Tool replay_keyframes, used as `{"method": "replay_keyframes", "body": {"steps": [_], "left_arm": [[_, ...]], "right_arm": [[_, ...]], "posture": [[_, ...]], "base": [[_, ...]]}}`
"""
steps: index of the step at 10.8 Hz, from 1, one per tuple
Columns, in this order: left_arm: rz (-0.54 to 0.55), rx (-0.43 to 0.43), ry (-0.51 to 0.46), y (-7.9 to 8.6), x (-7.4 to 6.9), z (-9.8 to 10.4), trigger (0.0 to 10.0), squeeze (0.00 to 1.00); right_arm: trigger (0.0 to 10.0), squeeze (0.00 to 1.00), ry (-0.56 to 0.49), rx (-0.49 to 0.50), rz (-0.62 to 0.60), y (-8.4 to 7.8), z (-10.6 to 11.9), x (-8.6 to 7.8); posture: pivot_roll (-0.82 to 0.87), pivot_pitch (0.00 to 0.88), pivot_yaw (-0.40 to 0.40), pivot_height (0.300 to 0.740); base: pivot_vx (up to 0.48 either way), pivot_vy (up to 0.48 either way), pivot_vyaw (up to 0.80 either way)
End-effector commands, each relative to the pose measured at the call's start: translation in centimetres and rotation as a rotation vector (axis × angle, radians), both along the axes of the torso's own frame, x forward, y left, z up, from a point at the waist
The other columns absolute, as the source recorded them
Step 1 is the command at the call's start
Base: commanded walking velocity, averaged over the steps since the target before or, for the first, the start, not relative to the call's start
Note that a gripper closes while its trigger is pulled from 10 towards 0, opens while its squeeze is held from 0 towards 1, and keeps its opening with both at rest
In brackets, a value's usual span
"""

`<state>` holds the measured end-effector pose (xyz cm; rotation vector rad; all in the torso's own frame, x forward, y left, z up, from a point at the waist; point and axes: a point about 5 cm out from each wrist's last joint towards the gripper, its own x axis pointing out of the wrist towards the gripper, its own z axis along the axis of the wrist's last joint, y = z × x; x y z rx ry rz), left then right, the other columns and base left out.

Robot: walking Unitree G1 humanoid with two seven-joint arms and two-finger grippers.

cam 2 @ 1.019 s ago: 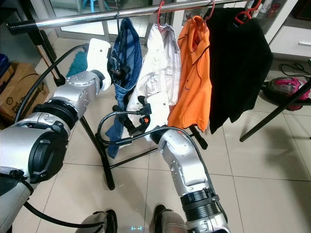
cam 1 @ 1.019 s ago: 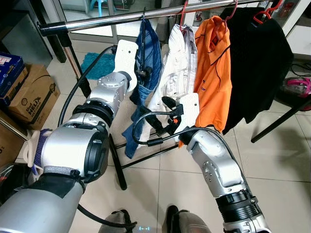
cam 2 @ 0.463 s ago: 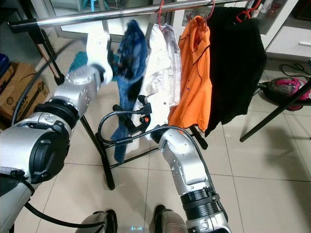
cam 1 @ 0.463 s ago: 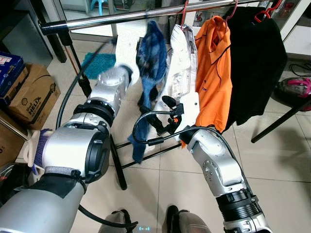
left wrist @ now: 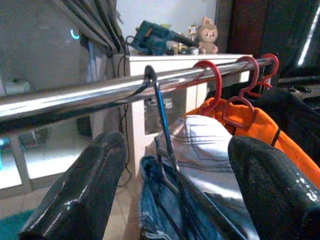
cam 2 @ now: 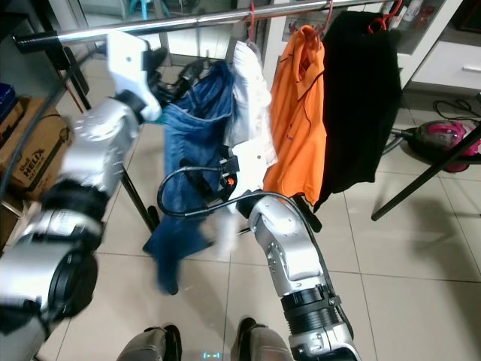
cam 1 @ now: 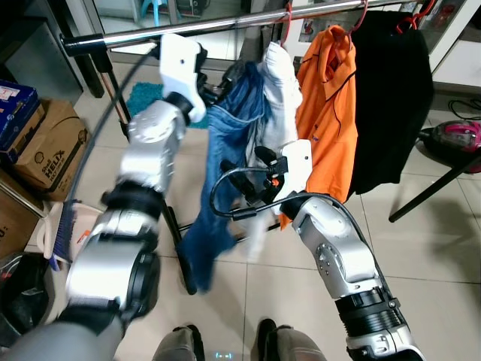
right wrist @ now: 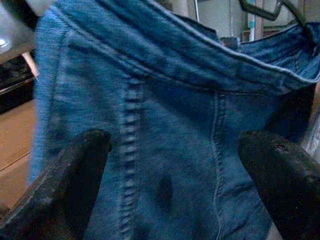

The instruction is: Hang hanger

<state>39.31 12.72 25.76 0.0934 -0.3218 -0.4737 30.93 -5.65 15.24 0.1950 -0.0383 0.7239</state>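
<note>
A dark wire hanger (left wrist: pixel 159 107) has its hook over the steel rail (cam 1: pixel 113 37) and carries blue jeans (cam 1: pixel 225 143), which swing out, blurred. My left gripper (left wrist: pixel 177 145) is raised just under the rail. Its fingers (left wrist: pixel 85 195) are open on either side of the hanger's neck, not clamping it. Lower down, my right gripper (cam 1: pixel 248 177) is open against the jeans' denim (right wrist: pixel 165 110). A white garment (cam 1: pixel 278 83), an orange shirt (cam 1: pixel 327 98) and a black garment (cam 1: pixel 391 90) hang on red hooks (left wrist: pixel 212 75) to the right.
The rack's black leg and foot (cam 1: pixel 180 263) stand in front of my feet. Cardboard boxes (cam 1: pixel 45 143) sit at the left, a pink vacuum (cam 1: pixel 451 139) at the right. A slanted black bar (cam 1: pixel 432 188) crosses the tiled floor at the right.
My left arm has lifted from the jeans' waist up to the rail. The jeans have swung right and outward against the white garment. My right arm has barely moved.
</note>
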Motion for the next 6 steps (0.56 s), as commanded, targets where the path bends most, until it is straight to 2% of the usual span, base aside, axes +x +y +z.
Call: {"method": "replay_keyframes", "body": {"steps": [1,4,6], "left_arm": [[-0.006,0.008,-0.039,0.3,-0.5,1.0,0.0,0.0],[0.002,0.019,-0.106,0.9,-2.3,2.8,0.0,0.0],[-0.004,0.007,-0.101,0.9,-3.2,3.2,0.0,0.0]], "right_arm": [[10.0,0.0,-0.004,0.004,-0.002,-0.2,0.0,0.1],[10.0,0.0,0.0,0.0,0.005,-0.1,-0.2,0.3],[10.0,0.0,-0.004,-0.002,0.004,-0.1,0.0,0.5]], "posture": [[-0.12,0.142,-0.025,0.74],[-0.1,0.139,-0.033,0.74],[-0.09,0.123,-0.037,0.74]], "base": [[0.0,0.0,0.0],[0.0,0.0,0.0],[0.0,0.0,0.0]]}}
